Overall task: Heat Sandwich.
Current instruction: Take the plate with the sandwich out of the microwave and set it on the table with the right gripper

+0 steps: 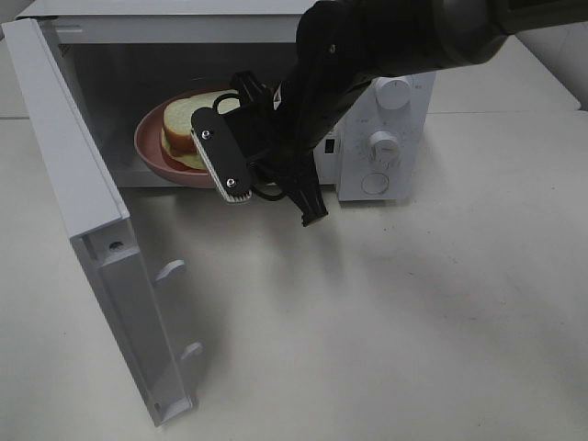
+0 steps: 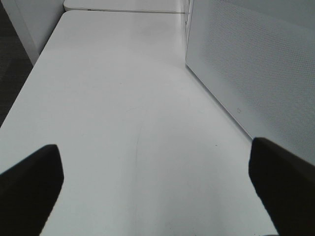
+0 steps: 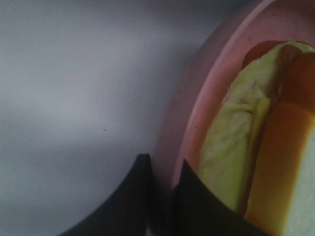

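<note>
1. Right gripper (image 3: 162, 196): fingers pinched on the rim of the pink plate (image 3: 197, 98), one finger outside the rim, one inside, at the microwave (image 1: 386, 119) opening.
2. Left gripper (image 2: 157, 196): fingers spread wide, holding nothing, over bare table (image 2: 123, 98); the microwave's perforated side wall stands close beside one finger.
3. Open door (image 1: 83, 230): swung fully out on the left, its edge projecting toward the table's front; clear tabletop lies in front of the cavity.
4. Sandwich (image 1: 184, 124): on the plate, inside the cavity near its left wall; the plate's front rim sits at the cavity sill.
</note>
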Controlling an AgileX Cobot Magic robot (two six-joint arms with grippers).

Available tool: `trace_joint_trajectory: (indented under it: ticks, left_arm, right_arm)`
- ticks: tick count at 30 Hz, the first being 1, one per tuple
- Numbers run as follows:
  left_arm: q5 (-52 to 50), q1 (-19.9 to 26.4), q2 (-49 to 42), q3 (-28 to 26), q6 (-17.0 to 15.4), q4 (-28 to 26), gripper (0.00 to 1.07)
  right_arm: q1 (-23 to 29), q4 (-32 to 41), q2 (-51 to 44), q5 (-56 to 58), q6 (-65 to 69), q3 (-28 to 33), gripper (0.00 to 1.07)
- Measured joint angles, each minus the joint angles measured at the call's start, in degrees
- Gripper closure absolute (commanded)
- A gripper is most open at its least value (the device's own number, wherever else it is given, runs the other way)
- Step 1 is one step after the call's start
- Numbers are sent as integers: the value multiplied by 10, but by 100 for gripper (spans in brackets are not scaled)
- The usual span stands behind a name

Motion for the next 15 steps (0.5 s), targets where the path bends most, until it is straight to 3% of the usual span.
trace_joint_trajectory:
  ticks: [15]
  left_arm:
    - [0,0,0,0,0,0,9]
  right_arm:
    - [7,0,-86,-31,-15,108,107]
